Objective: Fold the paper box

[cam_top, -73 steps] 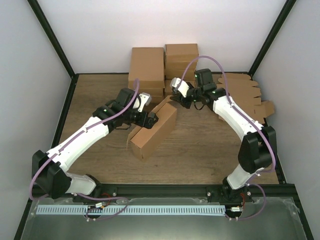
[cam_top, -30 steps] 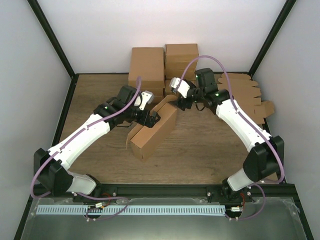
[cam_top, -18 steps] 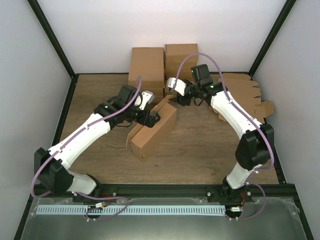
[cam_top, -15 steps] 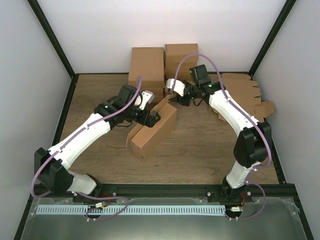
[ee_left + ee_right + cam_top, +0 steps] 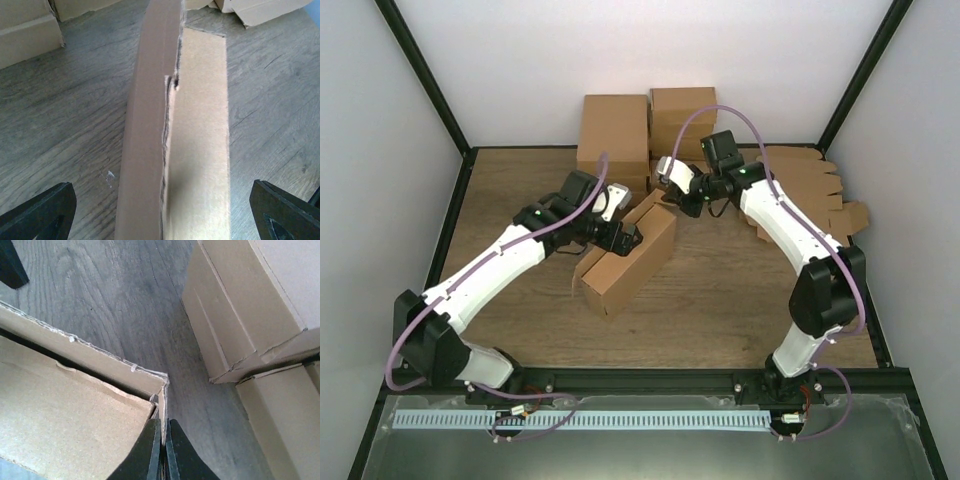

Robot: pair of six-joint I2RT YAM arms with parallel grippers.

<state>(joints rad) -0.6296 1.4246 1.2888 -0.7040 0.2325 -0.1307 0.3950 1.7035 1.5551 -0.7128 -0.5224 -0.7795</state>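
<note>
Tools, top view: we log left tool [image 5: 625, 238] released, astride the paper box [image 5: 620, 270] on the counter [image 5: 720, 295]; right tool [image 5: 672, 202] at its far corner. Left wrist: fingers [image 5: 37, 212] flank the box's upright wall, untouching. Right wrist: we log that tool clenched on the corner edge, stacked boxes [image 5: 240, 315] beside.

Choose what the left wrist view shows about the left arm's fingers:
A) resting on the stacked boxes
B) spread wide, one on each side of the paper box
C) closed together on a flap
B: the left fingers stand far apart at the picture's bottom corners, with the paper box between them.
</note>
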